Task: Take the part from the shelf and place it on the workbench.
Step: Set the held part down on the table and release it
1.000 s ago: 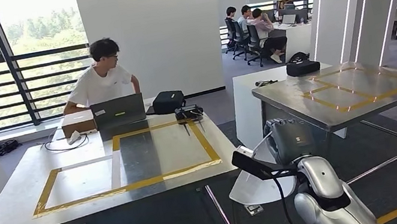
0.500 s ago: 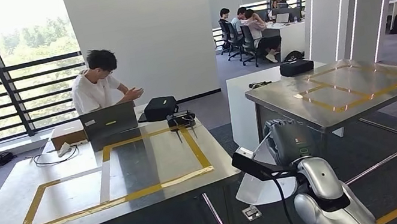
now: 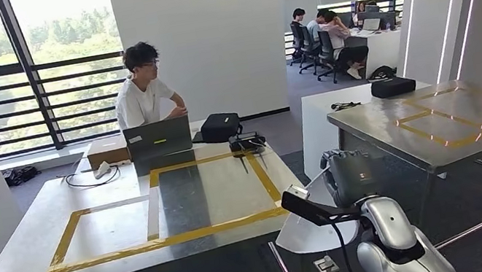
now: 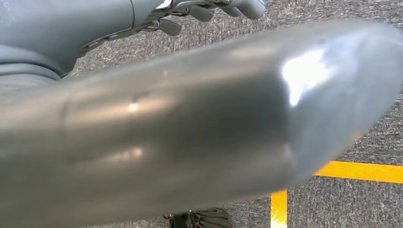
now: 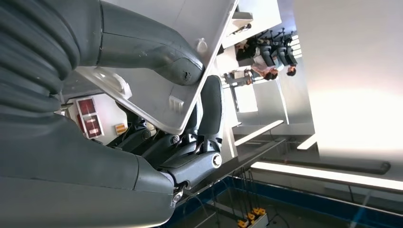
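1. My right hand (image 3: 350, 175) is up in front of me, low and right of centre in the head view, thumb on one face and darker fingers (image 5: 209, 107) on the other face of a flat white part (image 3: 309, 222).
2. So the right hand grips the white part; the part hangs in the air in that hand, beside the near right corner of the big workbench (image 3: 14, 255), not on it.
3. Right wrist view: the part's pale face (image 5: 161, 90) has small raised tabs, and the thick grey thumb (image 5: 157, 54) lies across it.
4. My left hand (image 4: 209, 8): the left wrist view catches a few dark fingers spread apart over grey carpet, nothing between them, so it looks open. A blurred silver arm section covers most of that view.
5. Workbench top is steel with yellow tape rectangles (image 3: 162, 212) marked on it.
6. At the far end of the workbench: an open laptop (image 3: 157, 136), a cardboard box (image 3: 106, 150), a black bag (image 3: 220, 126), a small black device (image 3: 246, 142), a loose cable (image 3: 91, 179).
7. A person (image 3: 144, 93) in a white T-shirt sits behind the laptop.
8. A second steel table (image 3: 443, 124) with yellow tape stands to my right; a black case (image 3: 392, 86) sits on a white counter behind it.
9. More people sit at desks far back.
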### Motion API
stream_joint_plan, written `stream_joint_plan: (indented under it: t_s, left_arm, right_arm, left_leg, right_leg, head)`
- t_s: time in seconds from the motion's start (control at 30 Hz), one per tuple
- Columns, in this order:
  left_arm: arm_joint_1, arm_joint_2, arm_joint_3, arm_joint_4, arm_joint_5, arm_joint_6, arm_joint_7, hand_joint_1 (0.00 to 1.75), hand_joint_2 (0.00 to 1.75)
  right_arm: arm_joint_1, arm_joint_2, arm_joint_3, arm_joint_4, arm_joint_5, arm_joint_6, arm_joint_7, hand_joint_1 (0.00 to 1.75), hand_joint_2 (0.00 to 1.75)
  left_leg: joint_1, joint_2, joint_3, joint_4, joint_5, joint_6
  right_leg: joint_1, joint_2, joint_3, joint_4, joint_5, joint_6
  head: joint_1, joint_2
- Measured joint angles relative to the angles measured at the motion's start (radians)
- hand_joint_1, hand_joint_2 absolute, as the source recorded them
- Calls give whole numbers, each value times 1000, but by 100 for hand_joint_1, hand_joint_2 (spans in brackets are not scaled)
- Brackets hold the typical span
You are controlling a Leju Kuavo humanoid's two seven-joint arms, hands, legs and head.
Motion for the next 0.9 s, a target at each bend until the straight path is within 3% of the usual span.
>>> stream_joint_plan:
  t_s: [0.07,0.13,0.2,0.3,0.43,0.47,0.5,0.57,0.63,0.73,0.8,0.83,0.9]
  left_arm:
    - [0,-2,0,0,0,0,0,0,0]
    - [0,-4,0,1,-1,-1,1,0,0]
    - [1,-5,0,1,-1,-2,1,0,0]
    - [0,-5,0,2,-3,-3,0,0,0]
    - [-2,-1,0,1,-7,-5,-1,0,0]
    - [-1,0,0,1,-9,-7,0,0,0]
    - [0,1,0,1,-12,-8,0,0,0]
    - [0,2,0,1,-15,-10,1,0,0]
    - [-1,2,0,1,-18,-12,2,0,0]
    - [-2,2,-1,1,-22,-13,5,0,0]
    - [-3,1,-1,1,-22,-13,6,0,0]
    - [-5,1,-1,0,-22,-13,7,0,0]
    - [-6,1,-1,0,-21,-13,7,0,0]
  right_arm:
    - [0,0,1,0,-1,-1,0,140,175]
    - [-1,-1,1,0,-4,-1,0,140,175]
    - [-1,-1,2,-1,-7,0,0,140,175]
    - [-2,0,2,-1,-8,0,0,140,175]
    - [0,0,2,-1,-9,2,0,140,175]
    - [3,0,2,-1,-10,2,0,140,175]
    - [5,0,2,-1,-13,2,-1,140,175]
    - [5,0,2,-1,-17,2,-2,140,175]
    - [4,0,2,-1,-18,2,-5,140,175]
    - [6,0,2,-4,-27,2,-16,140,175]
    - [6,-1,2,-8,-31,2,-24,140,175]
    - [4,-1,2,-11,-33,2,-27,140,175]
    - [5,-2,2,-13,-36,4,-31,140,175]
  left_leg:
    - [-3,-4,17,-1,-13,-2]
    - [-2,-7,25,-5,-23,-11]
    - [-2,-8,32,-4,-21,-26]
    - [-3,4,22,40,-33,-46]
    - [2,14,-113,246,-106,-68]
    - [3,15,-131,257,-99,-73]
    - [4,16,-132,232,-70,-76]
    - [7,21,-95,111,20,-81]
    - [6,26,-64,14,53,-70]
    - [4,27,-55,1,47,-35]
    - [7,25,-47,0,43,-21]
    - [8,24,-42,-2,40,-14]
    - [8,22,-34,-2,30,-6]
  right_leg:
    - [9,2,39,-137,98,-24]
    - [20,3,72,-235,129,-43]
    - [23,4,88,-264,120,-50]
    - [12,4,123,-282,128,-58]
    - [8,3,147,-283,108,-63]
    - [6,4,153,-281,101,-61]
    - [3,5,159,-277,93,-58]
    - [-2,6,172,-267,74,-48]
    - [-1,6,174,-256,59,-36]
    - [4,6,172,-251,44,-19]
    - [2,6,164,-224,28,-7]
    - [0,6,142,-181,10,-1]
    - [-2,6,61,-48,-33,8]
  head:
    - [1,0]
    - [1,0]
    - [2,0]
    - [0,0]
    - [-3,0]
    - [-4,0]
    - [-4,0]
    - [-5,0]
    - [-6,0]
    - [-5,0]
    - [-3,0]
    - [-3,1]
    - [-1,1]
